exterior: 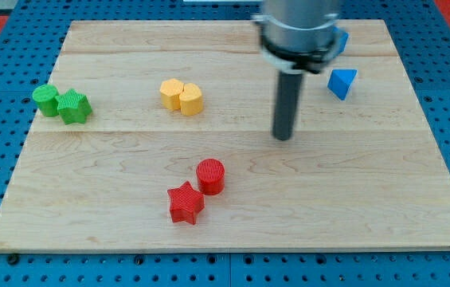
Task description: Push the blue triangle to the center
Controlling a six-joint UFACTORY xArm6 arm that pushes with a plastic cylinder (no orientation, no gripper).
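Observation:
The blue triangle (342, 82) lies on the wooden board (113, 231) at the view's upper right. My tip (283, 137) rests on the board near its middle, to the left of and below the blue triangle, with a clear gap between them. A second blue block (342, 40) peeks out behind the arm's body at the view's top right; its shape is mostly hidden.
Two yellow blocks (181, 96) touch each other left of the tip. A red cylinder (210, 175) and a red star (185, 202) sit below the tip, toward the left. Two green blocks (62, 104) sit at the left edge.

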